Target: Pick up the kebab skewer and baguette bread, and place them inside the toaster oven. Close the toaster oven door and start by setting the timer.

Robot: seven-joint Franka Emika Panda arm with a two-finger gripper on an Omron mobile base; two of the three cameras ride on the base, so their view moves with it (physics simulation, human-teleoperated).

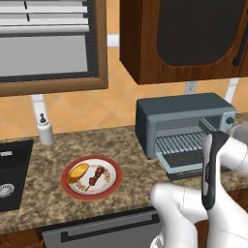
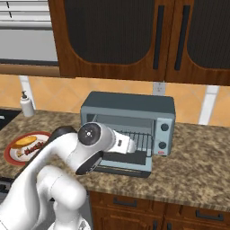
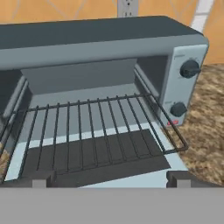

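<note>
Both food items are unplaced: left base view shows the kebab skewer (image 1: 96, 176) and baguette bread (image 1: 78, 172) on the red plate (image 1: 112, 186) on the table (image 1: 48, 193), well apart from the toaster oven (image 1: 181, 114), whose door (image 1: 181, 162) is down. Right base view: arm is folded low, hand aimed at the oven mouth. Hand view: gripper (image 3: 111, 178) jaws spread wide, empty, facing the bare wire rack (image 3: 96, 131); knobs (image 3: 190, 68) untouched, I'd judge.

A kitchen: granite counter (image 1: 126, 145), wooden cabinets (image 2: 134, 36), toaster oven (image 1: 184, 121), black cooktop.
</note>
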